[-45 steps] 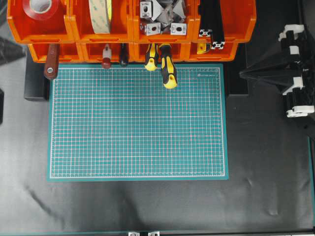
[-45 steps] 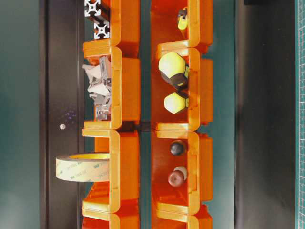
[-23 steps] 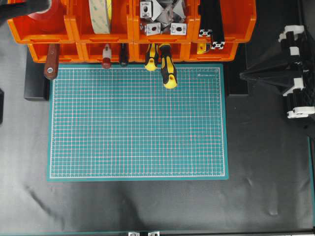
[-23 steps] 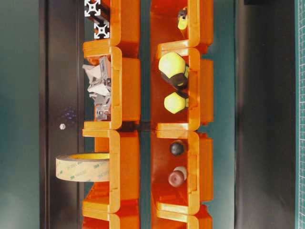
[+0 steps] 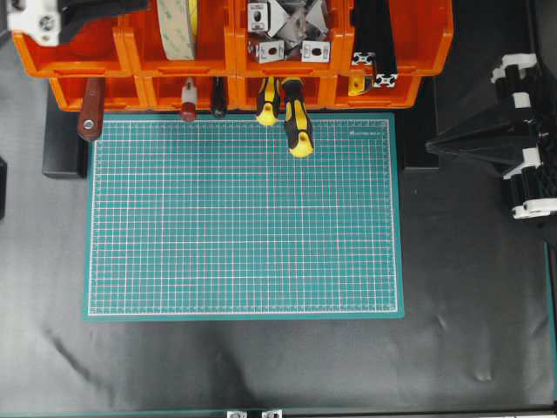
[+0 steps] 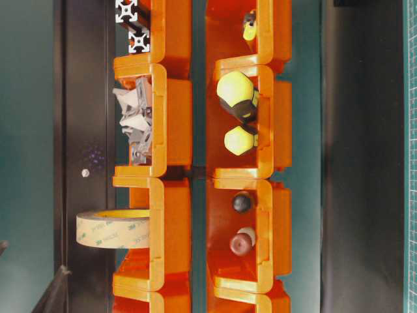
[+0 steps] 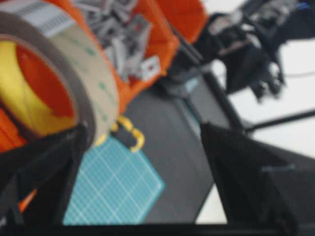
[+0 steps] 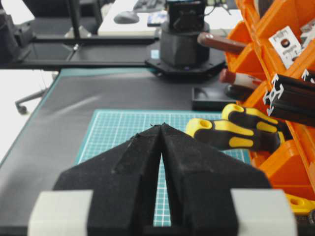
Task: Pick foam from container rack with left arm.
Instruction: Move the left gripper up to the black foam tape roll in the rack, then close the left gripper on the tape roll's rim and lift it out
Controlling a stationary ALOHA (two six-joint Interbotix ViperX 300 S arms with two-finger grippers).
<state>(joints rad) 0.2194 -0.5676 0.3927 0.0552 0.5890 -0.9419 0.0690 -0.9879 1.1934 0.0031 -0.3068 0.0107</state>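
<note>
The foam (image 5: 178, 26) is a cream roll with a yellow inside, standing on edge in the second upper bin of the orange container rack (image 5: 231, 50). It also shows side-on in the table-level view as foam (image 6: 112, 228) and fills the upper left of the left wrist view as foam (image 7: 74, 64). My left gripper (image 5: 109, 8) reaches in over the leftmost upper bin, just left of the roll. Its jaws are wide open in the left wrist view, left gripper (image 7: 142, 164), with the roll beside the left finger (image 7: 42, 167) and nothing held. My right gripper (image 5: 432, 134) is shut and empty at the right.
Two yellow-and-black screwdrivers (image 5: 296, 126) stick out of the lower bins over the green cutting mat (image 5: 244, 218). A brown handle (image 5: 90, 119) and a red-tipped handle (image 5: 188, 108) hang out further left. Metal brackets (image 5: 283, 33) and black extrusions (image 5: 374, 43) fill the right upper bins.
My left arm has come into view at the top left, over the leftmost upper bin, and its jaws have opened. The right arm has shifted slightly.
</note>
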